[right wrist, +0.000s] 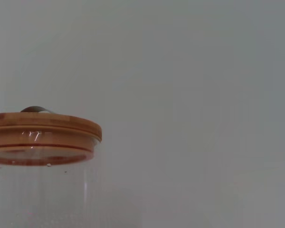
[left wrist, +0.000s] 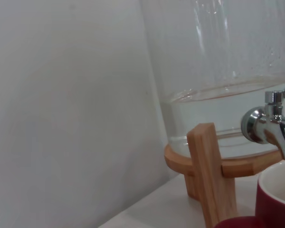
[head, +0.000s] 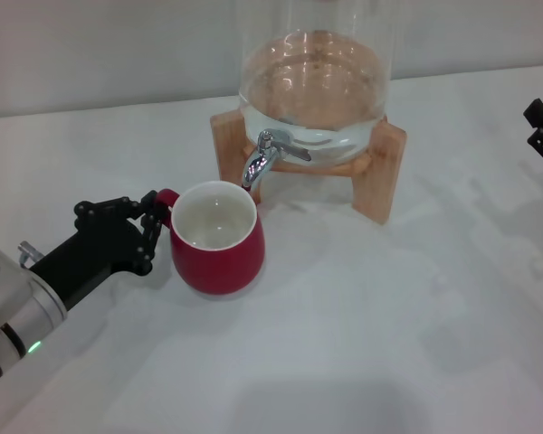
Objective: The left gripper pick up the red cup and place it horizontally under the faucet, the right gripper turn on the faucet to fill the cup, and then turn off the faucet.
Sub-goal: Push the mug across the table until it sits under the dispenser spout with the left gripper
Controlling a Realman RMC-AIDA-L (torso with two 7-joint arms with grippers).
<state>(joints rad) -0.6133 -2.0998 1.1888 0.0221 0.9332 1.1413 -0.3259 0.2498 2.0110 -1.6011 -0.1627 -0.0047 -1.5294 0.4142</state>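
Note:
The red cup (head: 219,249) stands upright on the white table, its white inside looking empty. Its far rim sits just below the spout of the chrome faucet (head: 264,154). The faucet's lever lies off to the side and no water runs. My left gripper (head: 154,226) reaches in from the left and is shut on the cup's small red handle (head: 167,197). The left wrist view shows the faucet (left wrist: 270,126) and the cup's rim (left wrist: 275,199) close by. My right gripper (head: 541,127) is open and empty at the far right edge, well away from the faucet.
The glass dispenser (head: 312,81) holds a little water and rests on a wooden stand (head: 385,172) at the back centre. Its wooden lid (right wrist: 42,126) shows in the right wrist view. A pale wall stands behind it.

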